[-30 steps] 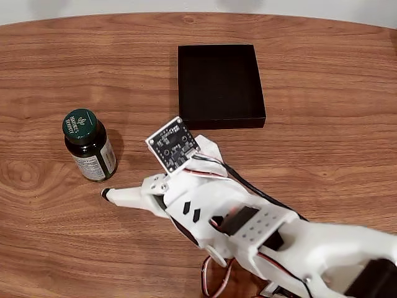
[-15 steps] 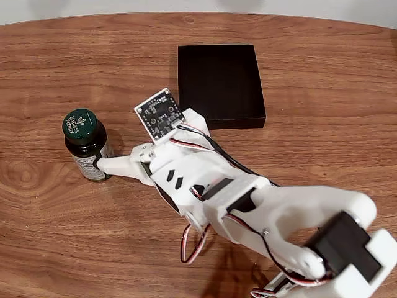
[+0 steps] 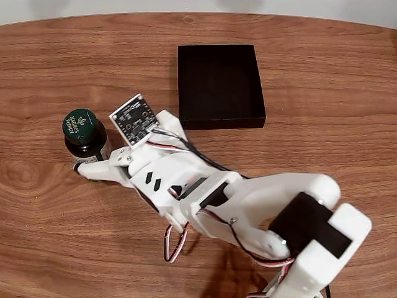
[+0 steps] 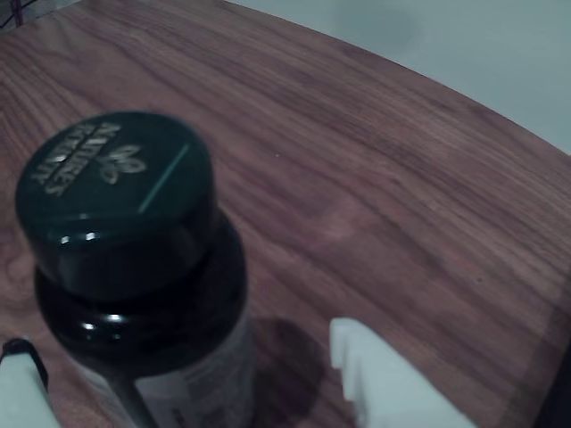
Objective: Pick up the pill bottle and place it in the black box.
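In the fixed view we see the white arm [image 3: 248, 205] stretched from the lower right corner diagonally up and left across the wooden bench [image 3: 335, 136], its wrist low over the surface and a small circuit board [image 3: 133, 119] tilted up on top of it. The fingers [image 3: 93, 162] reach the pill bottle [image 3: 84, 136], which stands upright near the left side of the bench; one long white finger [image 3: 99, 172] lies along the bottle's lower, near side, its dark tip at the bottle's left. The other finger is hidden under the wrist here. The black box [image 3: 220, 84] sits well apart, up and to the right of the bottle, with bare bench between them and all around; the bench's curved far edge runs along the top of the picture.

In the wrist view we see the pill bottle [image 4: 134, 276] close up at the left, cap upward with pale lettering. The fingers [image 4: 196, 392] are spread, one at each side of the bottle: a pale finger [image 4: 22, 388] at the lower left corner, another [image 4: 379, 379] at the lower right with a gap to the bottle. We cannot tell whether either touches it. Beyond lies bare wood up to the bench edge.
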You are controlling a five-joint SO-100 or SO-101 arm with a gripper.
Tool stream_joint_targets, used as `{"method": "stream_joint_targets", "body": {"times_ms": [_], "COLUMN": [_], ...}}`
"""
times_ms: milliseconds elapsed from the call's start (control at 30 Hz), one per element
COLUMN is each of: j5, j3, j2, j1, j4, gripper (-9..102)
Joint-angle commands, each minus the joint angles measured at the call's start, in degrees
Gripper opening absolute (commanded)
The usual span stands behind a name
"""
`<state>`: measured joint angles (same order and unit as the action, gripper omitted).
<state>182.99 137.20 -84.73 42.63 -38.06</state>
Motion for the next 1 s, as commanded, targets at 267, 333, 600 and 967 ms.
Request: {"method": "stream_joint_targets", "body": {"times_ms": [267,333,600,967], "j5": [0.7,0.62,-0.18,-1.49], "j3": [-7.73,-8.35,-12.83,-16.7], "j2": [5.27,6.5,11.16,15.73], "j1": [1.41,1.49,0.97,1.85], "j4": [-3.69,-4.31,-5.36,-8.88], "gripper": [38,38,38,36]}}
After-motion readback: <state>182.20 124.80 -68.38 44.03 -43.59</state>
